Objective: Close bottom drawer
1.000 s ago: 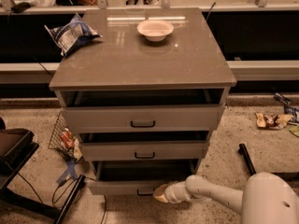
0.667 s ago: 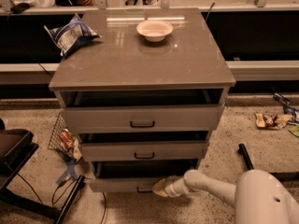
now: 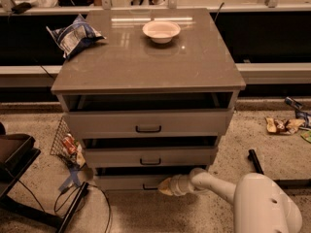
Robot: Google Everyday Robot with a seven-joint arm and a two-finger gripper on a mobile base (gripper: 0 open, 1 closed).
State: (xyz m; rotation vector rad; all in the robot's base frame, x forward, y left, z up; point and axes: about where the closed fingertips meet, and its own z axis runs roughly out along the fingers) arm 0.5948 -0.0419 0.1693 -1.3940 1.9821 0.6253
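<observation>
At lower centre of the frame, the gripper [image 3: 165, 186], tips seemingly pinched together, meets the slightly open bottom drawer [image 3: 121, 182] front, so a straight, level inward push suits best.

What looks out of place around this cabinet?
All three drawers sit partly open; the cream gripper is at the light-grey bottom drawer's front. Snack wrappers litter the floor at right; a crumpled blue chip bag lies on top.
</observation>
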